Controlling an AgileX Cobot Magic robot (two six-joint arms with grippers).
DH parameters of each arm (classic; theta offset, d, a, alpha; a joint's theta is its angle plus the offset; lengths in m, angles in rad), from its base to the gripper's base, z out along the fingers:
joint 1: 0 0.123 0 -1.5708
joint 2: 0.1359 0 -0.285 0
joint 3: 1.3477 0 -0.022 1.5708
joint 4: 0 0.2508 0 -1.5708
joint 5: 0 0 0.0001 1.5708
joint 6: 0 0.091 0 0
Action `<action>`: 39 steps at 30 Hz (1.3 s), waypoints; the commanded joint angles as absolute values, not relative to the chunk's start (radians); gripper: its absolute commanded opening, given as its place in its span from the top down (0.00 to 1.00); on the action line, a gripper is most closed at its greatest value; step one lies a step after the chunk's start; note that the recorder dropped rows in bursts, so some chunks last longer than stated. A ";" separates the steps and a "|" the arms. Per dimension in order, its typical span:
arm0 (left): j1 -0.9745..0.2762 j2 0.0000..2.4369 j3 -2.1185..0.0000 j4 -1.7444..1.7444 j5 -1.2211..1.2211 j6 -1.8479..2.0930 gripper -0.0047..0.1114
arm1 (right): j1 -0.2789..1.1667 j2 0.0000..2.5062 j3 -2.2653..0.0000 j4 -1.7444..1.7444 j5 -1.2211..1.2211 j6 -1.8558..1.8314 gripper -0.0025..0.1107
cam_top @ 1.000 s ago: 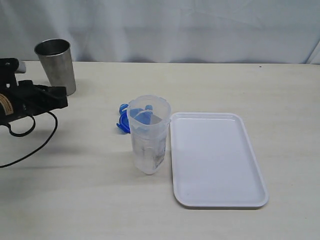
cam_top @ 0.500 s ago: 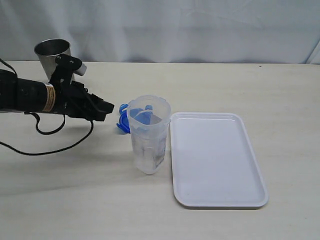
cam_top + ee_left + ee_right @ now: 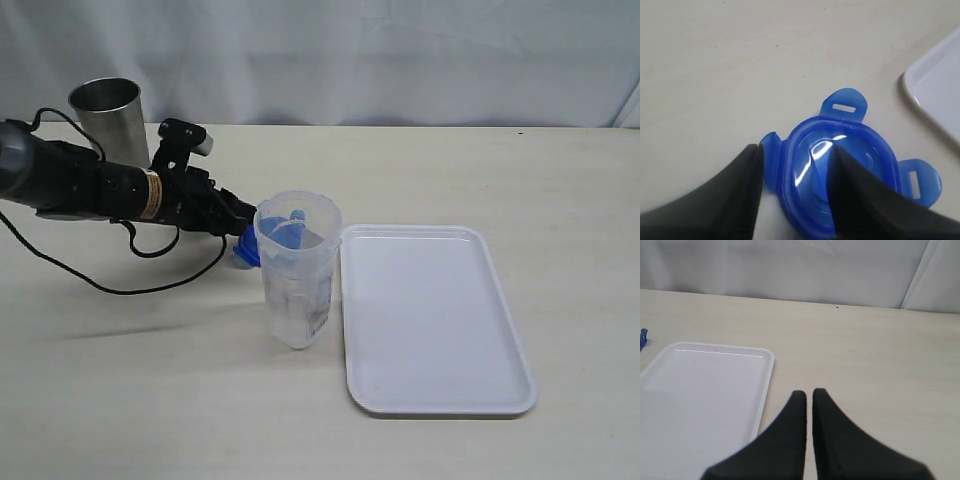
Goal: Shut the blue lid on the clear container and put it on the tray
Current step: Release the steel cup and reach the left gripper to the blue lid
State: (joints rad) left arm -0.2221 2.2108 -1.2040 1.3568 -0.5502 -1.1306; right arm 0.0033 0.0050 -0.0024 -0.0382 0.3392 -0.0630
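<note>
The blue lid (image 3: 244, 251) lies flat on the table just behind and left of the clear container (image 3: 297, 275), which stands upright and uncovered by the tray's left edge. The white tray (image 3: 432, 330) lies bare to its right. My left gripper (image 3: 246, 214) reaches in from the left, down at the lid. In the left wrist view the left gripper (image 3: 795, 150) is open and straddles the rim of the lid (image 3: 850, 150), one finger outside a flap, the other over the lid's hollow. My right gripper (image 3: 809, 392) is shut and empty beside the tray (image 3: 700, 390).
A grey steel tumbler (image 3: 112, 125) stands at the back left, behind my left arm. The arm's black cable (image 3: 150, 285) loops over the table on the left. A white cloth backdrop closes off the far edge.
The left arm has swept in from the far left to the lid, and its jaws have opened around the lid's rim. Container, tray and tumbler have not moved.
</note>
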 commanded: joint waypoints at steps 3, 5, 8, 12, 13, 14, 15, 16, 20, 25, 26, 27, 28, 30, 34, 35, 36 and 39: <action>-0.225 2.228 -1.224 1.303 -0.566 -1.073 0.62 | -0.003 0.000 0.000 -0.038 0.341 -0.064 0.94; -0.227 2.228 -1.224 1.297 -0.566 -1.071 0.62 | -0.003 0.000 0.000 -0.038 0.341 -0.064 0.94; -0.227 2.228 -1.224 1.297 -0.566 -1.066 0.62 | -0.003 0.000 0.000 -0.038 0.341 -0.064 0.94; -0.227 2.240 -1.224 1.288 -0.566 -1.048 0.62 | -0.003 0.000 0.000 -0.038 0.341 -0.064 0.94; -0.227 2.247 -1.224 1.281 -0.568 -1.046 0.62 | -0.003 0.000 0.000 -0.038 0.341 -0.064 0.94; -0.227 2.254 -1.224 1.267 -0.570 -1.044 0.62 | -0.003 0.000 0.000 -0.038 0.341 -0.064 0.94; -0.227 2.257 -1.224 1.255 -0.572 -1.039 0.62 | -0.003 0.000 0.000 -0.038 0.341 -0.064 0.94; -0.227 2.263 -1.224 1.240 -0.575 -1.017 0.62 | -0.003 0.000 0.000 -0.038 0.341 -0.064 0.94; -0.227 2.268 -1.224 1.185 -0.613 -0.978 0.62 | -0.003 0.000 0.000 -0.038 0.341 -0.064 0.94; -0.229 2.277 -1.224 1.143 -0.640 -0.919 0.63 | -0.003 0.000 0.000 -0.038 0.341 -0.064 0.94; -0.229 2.284 -1.224 1.141 -0.631 -0.912 0.63 | -0.003 0.000 0.000 -0.038 0.341 -0.064 0.94; -0.229 2.287 -1.224 1.135 -0.615 -0.912 0.63 | -0.003 0.000 0.000 -0.038 0.341 -0.064 0.94; -0.229 2.296 -1.224 1.128 -0.600 -0.909 0.63 | -0.003 0.000 0.000 -0.038 0.341 -0.064 0.94; -0.229 2.307 -1.224 1.128 -0.588 -0.900 0.63 | -0.003 0.000 0.000 -0.038 0.341 -0.064 0.94; -0.229 2.311 -1.224 1.128 -0.580 -0.884 0.63 | -0.003 0.000 0.000 -0.038 0.341 -0.064 0.94; -0.229 2.311 -1.224 1.128 -0.580 -0.884 0.63 | -0.003 0.000 0.000 -0.038 0.341 -0.064 0.94; -0.229 2.311 -1.224 1.123 -0.582 -0.884 0.63 | -0.003 0.000 0.000 -0.038 0.341 -0.064 0.94; -0.229 2.311 -1.224 1.124 -0.586 -0.884 0.63 | -0.003 0.000 0.000 -0.038 0.341 -0.064 0.94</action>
